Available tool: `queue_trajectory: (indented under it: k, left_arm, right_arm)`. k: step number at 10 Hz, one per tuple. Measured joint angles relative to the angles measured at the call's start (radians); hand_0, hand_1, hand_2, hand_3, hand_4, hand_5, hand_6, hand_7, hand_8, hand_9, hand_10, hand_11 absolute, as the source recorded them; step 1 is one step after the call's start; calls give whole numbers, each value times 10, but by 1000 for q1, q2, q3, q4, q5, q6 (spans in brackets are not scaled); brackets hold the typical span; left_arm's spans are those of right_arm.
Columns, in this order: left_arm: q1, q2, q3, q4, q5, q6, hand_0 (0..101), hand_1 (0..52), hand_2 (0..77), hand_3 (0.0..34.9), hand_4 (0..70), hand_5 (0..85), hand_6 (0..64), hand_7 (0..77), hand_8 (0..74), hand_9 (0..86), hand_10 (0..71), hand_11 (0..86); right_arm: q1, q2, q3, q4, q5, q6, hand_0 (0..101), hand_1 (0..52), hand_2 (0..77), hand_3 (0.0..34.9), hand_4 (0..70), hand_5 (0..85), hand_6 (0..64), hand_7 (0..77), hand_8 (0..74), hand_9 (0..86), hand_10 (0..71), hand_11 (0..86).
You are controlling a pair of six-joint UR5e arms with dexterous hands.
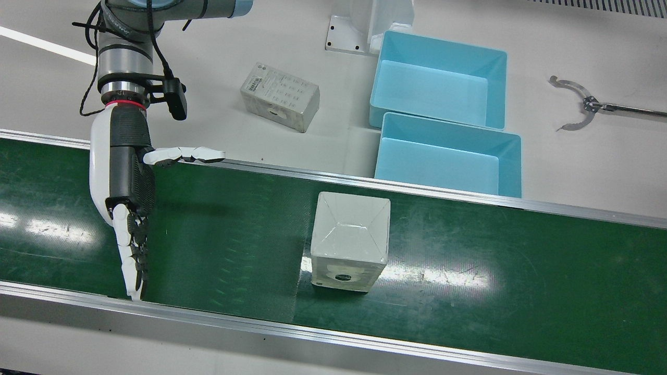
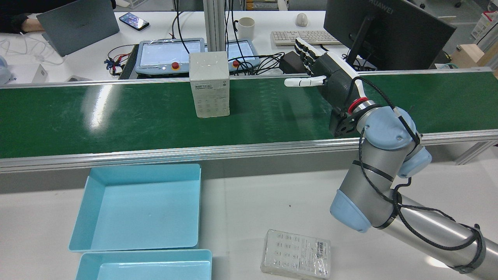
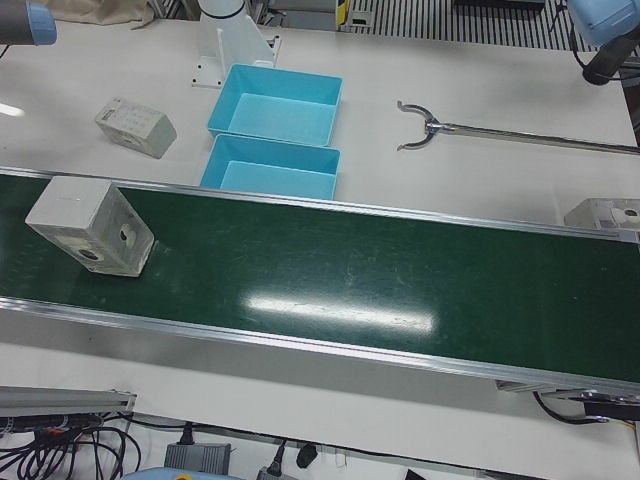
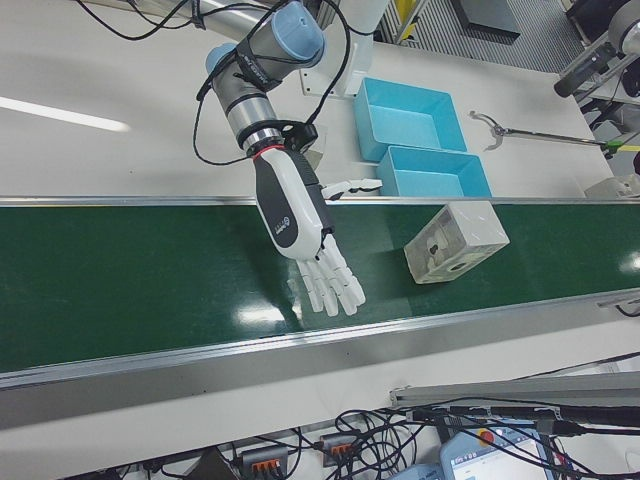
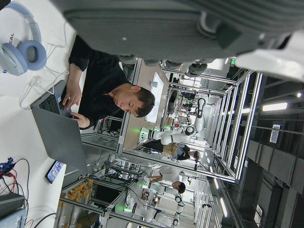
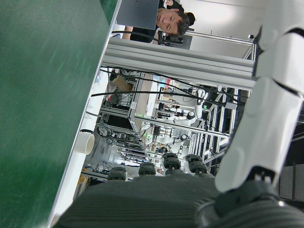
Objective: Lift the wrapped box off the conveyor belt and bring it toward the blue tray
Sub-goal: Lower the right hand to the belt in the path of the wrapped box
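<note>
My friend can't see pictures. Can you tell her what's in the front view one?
A white robot right hand hovers open over a green conveyor belt, apart from a wrapped box standing on the belt. Behind the belt sit two blue trays, with a second wrapped box on the table.

- I'm seeing the wrapped box (image 1: 350, 240) standing on the conveyor belt (image 1: 469, 260), mid-belt.
- My right hand (image 1: 124, 198) is hovering over the belt, well apart from the box.
- Two trays (image 1: 443, 86) are sitting one behind the other on the table (image 1: 573, 166) beyond the belt.
- A second box (image 1: 280, 96) is lying flat beside them.
</note>
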Motion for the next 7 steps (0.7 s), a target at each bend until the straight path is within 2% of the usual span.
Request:
queue_trajectory:
  k: [2,3,4,7]
  left_arm:
    - [0,0,0,0,0,0,0,0,11,0,0,11,0,0,0,0,5,0]
    - [0,0,0,0,0,0,0,0,5,0,0,11,0,0,0,0,0,0]
    - [0,0,0,0,0,0,0,0,5,0,0,11,0,0,0,0,0,0]
    - [0,0,0,0,0,0,0,0,11,0,0,11,0,0,0,0,5,0]
  right_arm:
    - [-4,4,-6,1,0,-1,416,98,125,75,0,38,0,0,16,16,11,27]
    - [-6,11,-15,1,0,-1,414,98,120,63,0,38,0,0,16,16,11,27]
    - [-10,19,-23,1,0,-1,414,98,131,63,11,38,0,0,0,16,11,27]
    - [-20,43,-48,3,3,-2,415,98,131,64,11,38,0,0,11,16,11,27]
